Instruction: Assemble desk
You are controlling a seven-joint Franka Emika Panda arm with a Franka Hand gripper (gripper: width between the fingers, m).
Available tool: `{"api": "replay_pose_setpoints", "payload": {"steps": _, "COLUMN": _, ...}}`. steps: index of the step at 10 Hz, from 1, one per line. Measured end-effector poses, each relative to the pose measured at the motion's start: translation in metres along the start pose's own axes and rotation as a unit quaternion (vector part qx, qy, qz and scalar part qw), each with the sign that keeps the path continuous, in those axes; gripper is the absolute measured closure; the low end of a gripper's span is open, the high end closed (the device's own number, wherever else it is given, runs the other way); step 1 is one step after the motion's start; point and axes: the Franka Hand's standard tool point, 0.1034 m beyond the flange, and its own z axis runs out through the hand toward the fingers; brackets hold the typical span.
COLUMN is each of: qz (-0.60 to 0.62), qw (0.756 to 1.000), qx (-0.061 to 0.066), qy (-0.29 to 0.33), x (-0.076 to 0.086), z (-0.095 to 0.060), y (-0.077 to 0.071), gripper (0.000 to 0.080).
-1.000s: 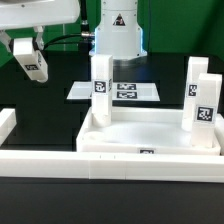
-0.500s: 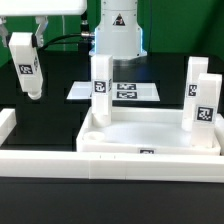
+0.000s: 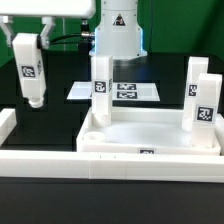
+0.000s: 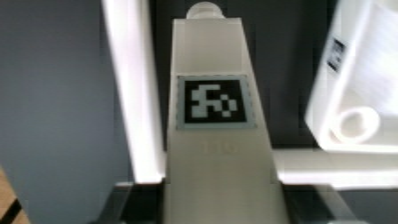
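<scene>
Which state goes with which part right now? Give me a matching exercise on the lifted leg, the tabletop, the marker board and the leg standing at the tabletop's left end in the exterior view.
Things:
1. lifted leg
2. tabletop
3. marker board
4. left standing leg

States:
A. flat on the table, behind the tabletop
B. upright in a tabletop corner
C. up in the air, off to the exterior view's left of the tabletop
D. lying rim-up, carrying three upright legs

Pairs: 1-C, 2-D, 3-A, 4-B
</scene>
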Motion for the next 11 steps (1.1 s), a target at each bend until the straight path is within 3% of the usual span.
{"api": "replay_pose_setpoints", "payload": {"steps": 5, "qz": 0.004, "qw": 1.000, "qx": 0.001, "qy": 0.001, "x": 0.003, "z": 0.000, "y": -0.006, "gripper": 0.0509}}
{"api": "replay_pose_setpoints", "payload": {"steps": 7, "qz": 0.010, "qw": 1.000, "qx": 0.010, "qy": 0.013, "x": 0.035, "z": -0.004, "y": -0.040, "gripper": 0.0509}}
{"api": "replay_pose_setpoints", "payload": {"steps": 8, "qz": 0.006, "qw": 1.000, "qx": 0.012, "qy": 0.016, "x": 0.040, "z": -0.002, "y": -0.050, "gripper": 0.0509}}
{"api": "replay_pose_setpoints", "payload": {"steps": 11, "qz": 0.003, "qw": 1.000, "qx": 0.003, "qy": 0.031, "x": 0.040, "z": -0.001, "y": -0.048, "gripper": 0.0509}}
